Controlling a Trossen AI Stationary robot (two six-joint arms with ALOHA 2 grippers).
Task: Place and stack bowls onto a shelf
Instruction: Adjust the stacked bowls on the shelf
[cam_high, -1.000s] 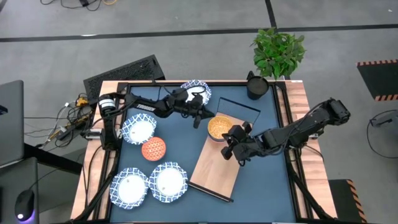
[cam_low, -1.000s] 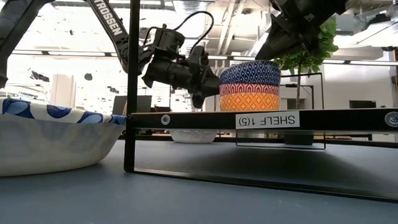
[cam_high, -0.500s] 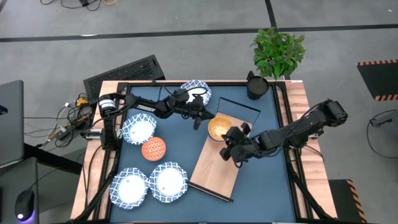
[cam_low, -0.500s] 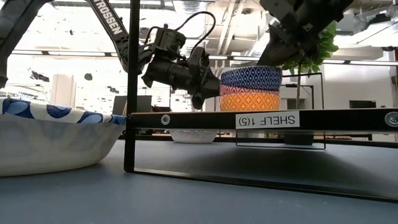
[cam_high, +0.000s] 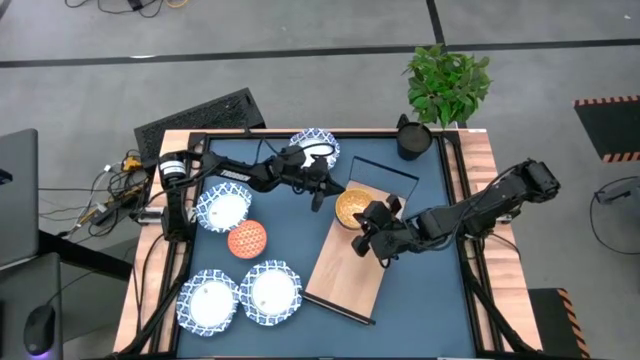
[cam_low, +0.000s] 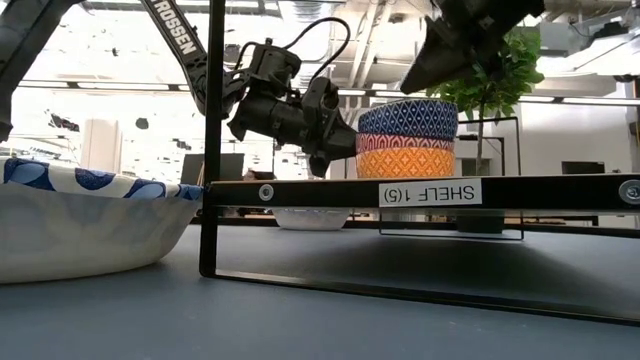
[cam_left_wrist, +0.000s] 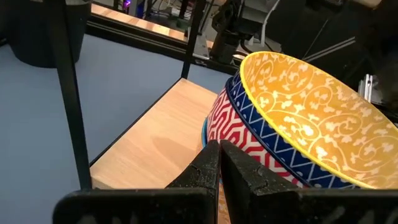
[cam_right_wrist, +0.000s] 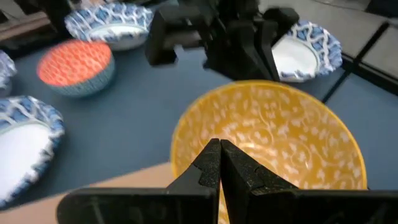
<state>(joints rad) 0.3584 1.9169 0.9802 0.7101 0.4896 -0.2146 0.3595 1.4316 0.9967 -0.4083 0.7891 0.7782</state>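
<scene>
A stack of three small bowls (cam_high: 352, 206) stands on the light-wood shelf (cam_high: 345, 268). The top bowl is blue outside and yellow inside (cam_left_wrist: 305, 118), with a red patterned bowl (cam_low: 405, 143) and an orange one (cam_low: 405, 164) under it. My left gripper (cam_high: 320, 194) is shut, level with the stack's side on the table's left. My right gripper (cam_high: 364, 224) is shut just above the top bowl's rim, on the stack's near right side. Several white blue-rimmed bowls (cam_high: 222, 208) and an orange bowl (cam_high: 246, 240) sit on the table. My left gripper's shut fingertips (cam_left_wrist: 217, 149) lie against the stack's outer wall, at the red patterned bowl (cam_left_wrist: 219, 124). They come level from the table's left, slightly from the far side. The stack stands upright on the shelf board. My right gripper's shut fingers (cam_right_wrist: 219, 155) hang over the top bowl's yellow inside (cam_right_wrist: 267, 130); I cannot tell whether they touch it.
A white blue-rimmed bowl (cam_high: 316, 147) sits behind the left gripper. A dark pot (cam_high: 412, 138) and a plant (cam_high: 448, 82) stand at the far right corner. The shelf's black wire frame (cam_low: 212, 140) rises at its end, and most of the board's near part is bare.
My left gripper has pressed a little further toward the stack, and the stack has slid slightly along the shelf away from it, staying upright. My right gripper has risen a little above the top bowl's rim.
</scene>
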